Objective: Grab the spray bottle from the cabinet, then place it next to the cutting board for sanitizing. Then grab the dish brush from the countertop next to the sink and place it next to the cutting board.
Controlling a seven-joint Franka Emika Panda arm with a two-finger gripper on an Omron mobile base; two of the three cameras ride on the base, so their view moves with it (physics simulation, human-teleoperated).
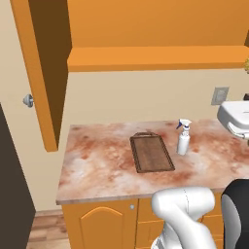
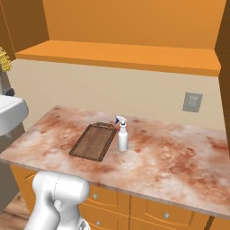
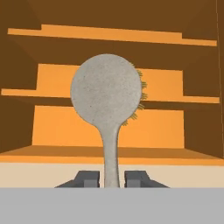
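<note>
No readable labels or writing anywhere. Gripper pinched on dish brush handle; round head sticks up at 12 o'clock, bristles peek out at its 3 o'clock edge, facing the cabinet shelves. Spray bottle stands on countertop, just beside cutting board at its 3 o'clock. Gripper cut off at frame edge.

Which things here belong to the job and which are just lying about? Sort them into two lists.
Job: spray bottle standing beside the cutting board on the countertop; dish brush clamped by the gripper; cabinet.

Lying about: wall outlet; drawer fronts.
</note>
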